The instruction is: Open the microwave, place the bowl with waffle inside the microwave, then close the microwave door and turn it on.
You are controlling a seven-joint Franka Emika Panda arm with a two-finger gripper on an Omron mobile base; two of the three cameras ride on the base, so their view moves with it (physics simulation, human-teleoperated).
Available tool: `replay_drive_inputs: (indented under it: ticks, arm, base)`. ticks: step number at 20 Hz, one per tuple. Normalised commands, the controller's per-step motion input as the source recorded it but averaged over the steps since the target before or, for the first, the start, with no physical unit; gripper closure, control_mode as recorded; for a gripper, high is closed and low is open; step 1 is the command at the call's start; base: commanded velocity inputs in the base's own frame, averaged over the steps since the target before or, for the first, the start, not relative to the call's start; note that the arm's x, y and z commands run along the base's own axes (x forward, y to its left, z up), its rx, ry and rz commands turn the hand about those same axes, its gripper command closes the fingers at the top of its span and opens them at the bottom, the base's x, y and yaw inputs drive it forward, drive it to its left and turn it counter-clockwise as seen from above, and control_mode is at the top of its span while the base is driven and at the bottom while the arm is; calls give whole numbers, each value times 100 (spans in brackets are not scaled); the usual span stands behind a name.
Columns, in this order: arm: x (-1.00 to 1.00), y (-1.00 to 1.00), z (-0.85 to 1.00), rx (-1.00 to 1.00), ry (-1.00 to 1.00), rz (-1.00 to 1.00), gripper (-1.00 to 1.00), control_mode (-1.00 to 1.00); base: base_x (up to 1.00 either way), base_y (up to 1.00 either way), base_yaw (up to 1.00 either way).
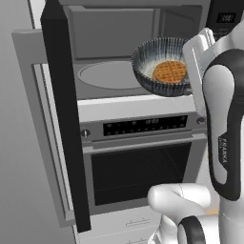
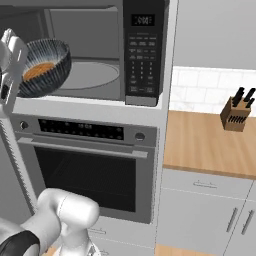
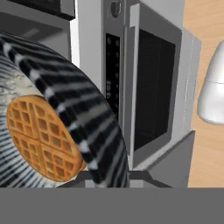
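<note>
I see the gripper [image 1: 189, 71] pinching the near right rim of the bowl [image 1: 157, 64], waffle [image 1: 169, 71] inside, held tilted at the microwave [image 2: 90, 50] mouth, right of the turntable [image 1: 107, 75]. Microwave door [image 1: 64, 119] stands open left, above the oven [image 1: 140, 167].

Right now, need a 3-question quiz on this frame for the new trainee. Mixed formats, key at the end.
1. True or false: the microwave door is swung open.
2. Where is the bowl? A) resting flat on the turntable; B) held tilted at the mouth of the microwave; C) on the wooden counter beside the knife block.
3. Fill in: the bowl holds a ____.

Key:
1. True.
2. B. The gripper is shut on the bowl's rim, and the bowl is tilted in front of the turntable.
3. Waffle.
</note>
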Motion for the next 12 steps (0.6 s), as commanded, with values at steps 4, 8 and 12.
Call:
replay_drive_inputs:
  ticks: [4, 8, 12]
  arm:
    - [57, 16, -23, 0, -6, 0, 100, -100]
    - [48, 10, -33, 0, -11, 0, 100, -100]
    - [66, 1, -13, 0, -3, 0, 100, -100]
  base:
    - [0, 0, 0]
    - [0, 0, 0]
    - [0, 0, 0]
